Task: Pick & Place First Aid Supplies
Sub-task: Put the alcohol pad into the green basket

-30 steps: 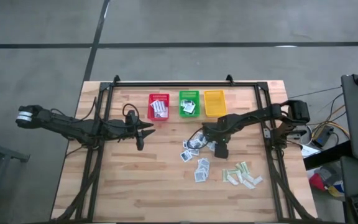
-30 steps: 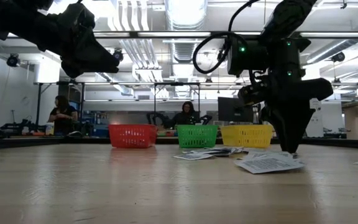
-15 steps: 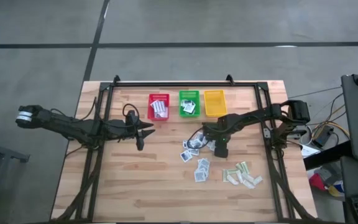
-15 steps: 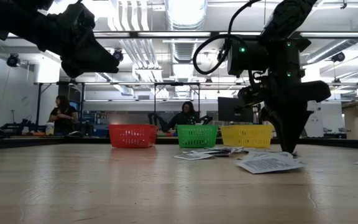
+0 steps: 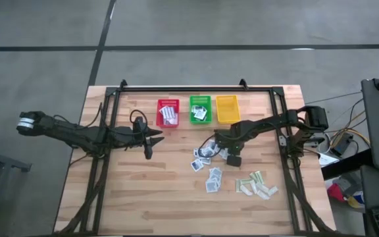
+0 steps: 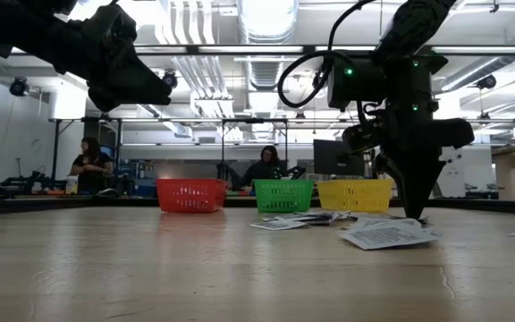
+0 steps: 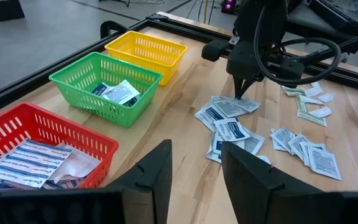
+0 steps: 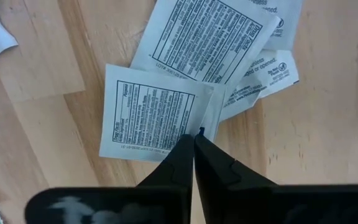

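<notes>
White first aid packets lie scattered on the wooden table in front of the baskets, with pale green-beige strips to their right. My right gripper points straight down over the far right of the pile, shut at the edge of one white packet that lies flat, partly under a larger packet. My left gripper hangs open in the air left of the pile, near the red basket, touching nothing. My right gripper comes from above, pointing down, and its shut fingertips meet on the white packet's edge near one corner. The tips cover the place of contact, so how much of the edge lies between them does not show. The packet lies flat on the table.
Red, green and yellow baskets stand in a row at the far side; the red and green ones hold packets. A black frame rail runs along the far edge. Bare table lies at the near left.
My right gripper has shut its fingers where it stands over the packet pile. The packets have not moved.
</notes>
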`<state>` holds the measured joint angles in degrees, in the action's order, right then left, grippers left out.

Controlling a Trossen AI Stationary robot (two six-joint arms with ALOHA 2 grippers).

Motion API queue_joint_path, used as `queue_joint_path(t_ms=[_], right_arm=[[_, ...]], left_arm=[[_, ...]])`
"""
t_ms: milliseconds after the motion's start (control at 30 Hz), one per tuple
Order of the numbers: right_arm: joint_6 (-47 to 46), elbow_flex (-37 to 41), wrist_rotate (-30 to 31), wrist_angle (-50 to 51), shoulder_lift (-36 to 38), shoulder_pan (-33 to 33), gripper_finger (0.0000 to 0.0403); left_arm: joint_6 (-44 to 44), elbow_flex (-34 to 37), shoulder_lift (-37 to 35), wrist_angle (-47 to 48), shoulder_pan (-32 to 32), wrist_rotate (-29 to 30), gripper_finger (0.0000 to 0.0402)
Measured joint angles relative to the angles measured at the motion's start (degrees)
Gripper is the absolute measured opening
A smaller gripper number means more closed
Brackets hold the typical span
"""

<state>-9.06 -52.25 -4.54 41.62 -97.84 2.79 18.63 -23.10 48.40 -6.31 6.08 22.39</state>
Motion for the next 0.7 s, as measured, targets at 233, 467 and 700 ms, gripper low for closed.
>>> queue_joint_path(t_ms=[233, 467, 700], right_arm=[[-0.25, 0.39, -0.30, 2.15, 2.75, -0.04, 0.0008], [-1.34, 0.28, -2.57, 3.20, 9.19, -0.02, 0.0008], [-2.04, 0.06, -3.67, 2.52, 15.92, 0.52, 0.0008]], left_arm=[[-0.02, 0.01, 0.00, -0.02, 0.01, 0.00, 0.0133], [-0.02, 0.01, 0.00, -0.04, -0.01, 0.00, 0.0133], [-0.02, 0.01, 0.00, -0.09, 0.00, 0.00, 0.0133]])
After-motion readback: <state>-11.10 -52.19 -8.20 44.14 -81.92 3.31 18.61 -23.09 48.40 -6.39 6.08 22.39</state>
